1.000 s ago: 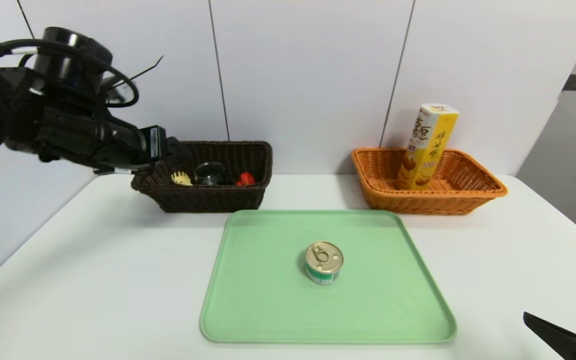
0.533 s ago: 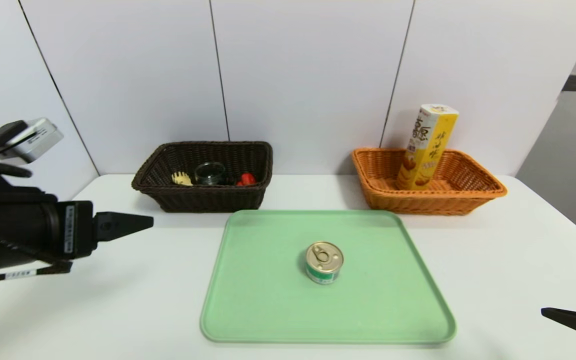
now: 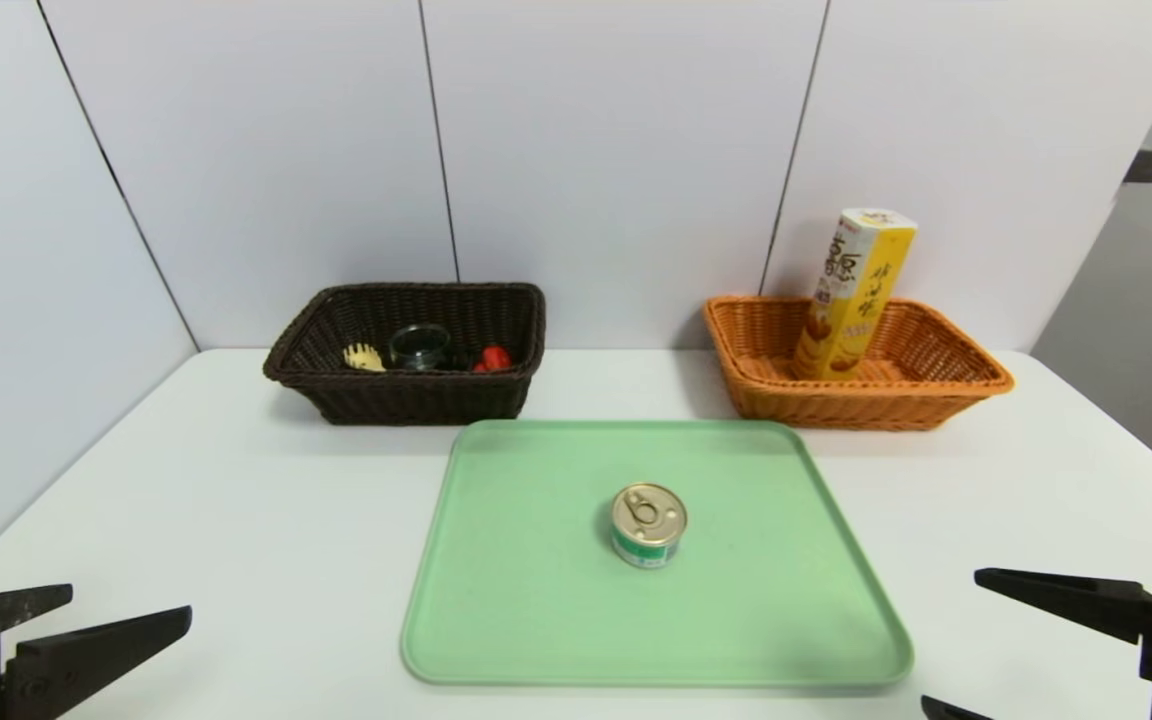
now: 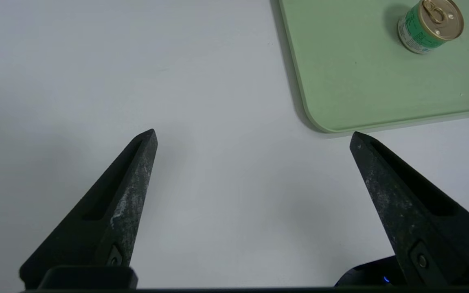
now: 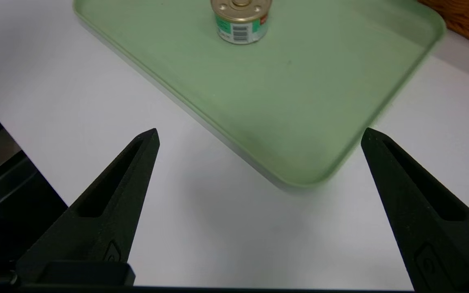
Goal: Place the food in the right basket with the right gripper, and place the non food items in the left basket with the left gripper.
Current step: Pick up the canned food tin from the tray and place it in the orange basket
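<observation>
Pull-tab tin (image 3: 648, 525) ahead of the right gripper's (image 5: 260, 129) spread, empty jaws
It stands upright on the green tray (image 3: 536, 620), also beyond the left gripper's (image 4: 253, 130) wide-open, empty jaws; farther from both, the orange-tan wicker basket (image 3: 856, 405) holds a leaning yellow carton (image 3: 854, 295), the dark brown wicker basket (image 3: 421, 400) a pasta fork (image 3: 364, 357).

Head cam fwd/down, farther; 2 wrist cams down, close; tray (image 3: 536, 600) shared
</observation>
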Robot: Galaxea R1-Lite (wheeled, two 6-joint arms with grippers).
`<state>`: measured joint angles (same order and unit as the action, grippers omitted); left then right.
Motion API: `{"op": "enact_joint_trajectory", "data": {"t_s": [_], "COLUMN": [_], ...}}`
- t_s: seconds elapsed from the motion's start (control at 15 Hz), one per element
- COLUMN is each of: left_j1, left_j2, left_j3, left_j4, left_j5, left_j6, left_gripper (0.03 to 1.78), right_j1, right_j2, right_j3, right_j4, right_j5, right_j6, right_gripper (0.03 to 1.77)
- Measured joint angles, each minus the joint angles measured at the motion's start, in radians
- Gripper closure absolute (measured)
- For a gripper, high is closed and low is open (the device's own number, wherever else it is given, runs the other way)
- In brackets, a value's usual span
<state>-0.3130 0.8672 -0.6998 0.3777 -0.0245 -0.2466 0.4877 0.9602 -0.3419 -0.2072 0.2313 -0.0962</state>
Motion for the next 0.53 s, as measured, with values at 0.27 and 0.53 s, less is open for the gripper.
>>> {"op": "enact_joint_trajectory", "data": {"t_s": [0.27, 0.53], "left_j1": [0.000, 0.000], "left_j2": [-0.059, -0.090], "left_j3": [0.027, 0.053], "left_j4": [0.004, 0.006], "left_j5": [0.005, 0.028], "left_j6": [0.001, 0.003], "left_gripper": [0.12, 0.12], "right_j1": [0.057, 0.070], "right_j2": [0.155, 0.329], "right_j3": [-0.015, -0.011], "right_j4": [-0.146, -0.388], "right_j5": [0.003, 0.000], "right_j6": [0.034, 0.116], "right_gripper": [0.09, 0.09]}}
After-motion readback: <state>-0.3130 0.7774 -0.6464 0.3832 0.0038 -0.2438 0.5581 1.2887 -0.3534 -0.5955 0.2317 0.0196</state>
